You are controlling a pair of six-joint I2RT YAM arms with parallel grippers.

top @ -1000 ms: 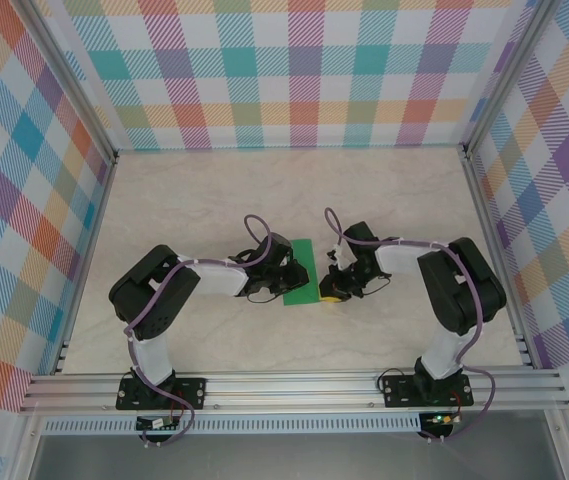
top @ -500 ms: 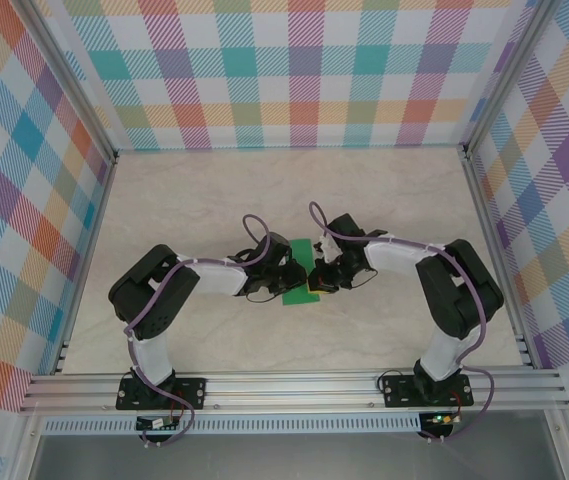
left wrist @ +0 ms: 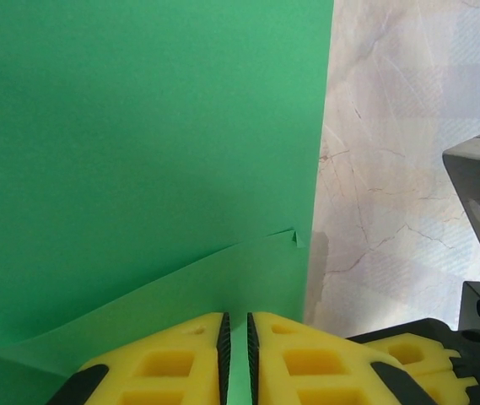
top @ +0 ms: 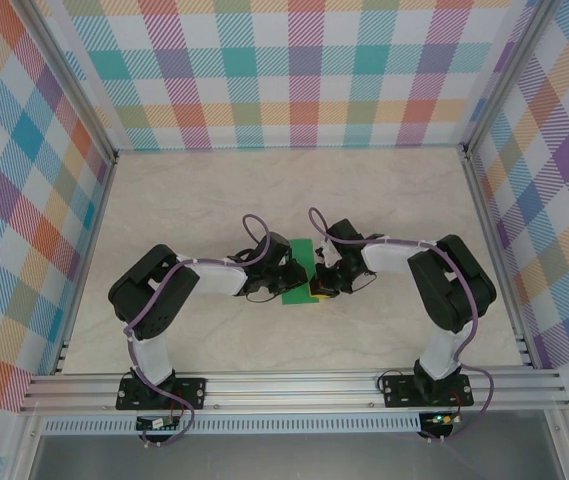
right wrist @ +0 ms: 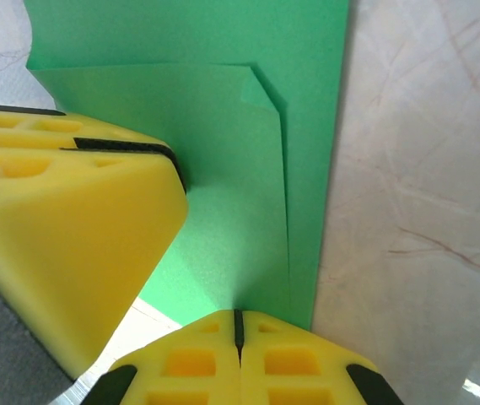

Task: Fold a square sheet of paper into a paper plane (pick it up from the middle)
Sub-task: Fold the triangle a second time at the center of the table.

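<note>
The paper (top: 302, 252), folded into a narrow strip, lies on the surface (top: 214, 200) at mid-frame in the top view. The left fingers (left wrist: 180, 359) are slightly open at its folded layer. The right fingers (right wrist: 193, 359) are pressed together, tips at its lower edge.

No lettering, label, brand, number or sign legible anywhere: none on the green paper (top: 302, 262), none on the yellow claw pads (right wrist: 290, 363), none on the marbled bench (top: 394, 200), none on the checked walls (top: 304, 70).
</note>
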